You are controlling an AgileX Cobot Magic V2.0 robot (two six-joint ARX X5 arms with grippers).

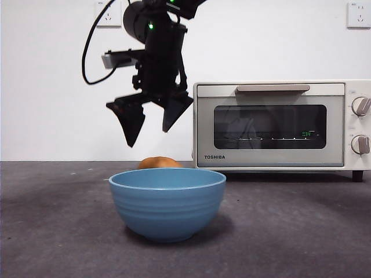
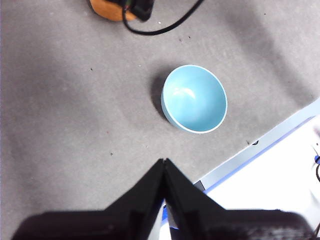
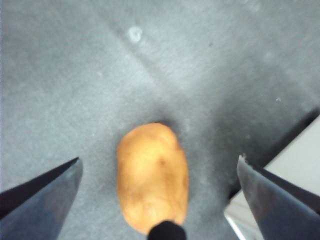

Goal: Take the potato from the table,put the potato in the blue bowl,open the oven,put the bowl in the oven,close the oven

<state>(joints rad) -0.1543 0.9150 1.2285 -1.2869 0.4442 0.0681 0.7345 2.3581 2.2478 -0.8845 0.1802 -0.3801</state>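
The potato [image 1: 159, 163] lies on the table [image 1: 290, 231] just behind the blue bowl [image 1: 167, 202], which hides most of it. My right gripper [image 1: 148, 138] hangs open above the potato, a short way off it. In the right wrist view the potato [image 3: 152, 182] sits between the wide-spread jaws of the right gripper [image 3: 159, 159], untouched. My left gripper [image 2: 164, 161] is shut and empty, high over the table. From there the empty bowl [image 2: 194, 98] and a piece of the potato [image 2: 107, 11] under the other arm show. The oven [image 1: 278, 124] stands at the right, door closed.
The oven's tan handle [image 1: 272, 88] runs along the top of its door and two knobs [image 1: 360, 106] sit at its right. The table's pale front edge [image 2: 250, 160] runs close to the bowl. A black cable [image 1: 88, 52] loops off the right arm.
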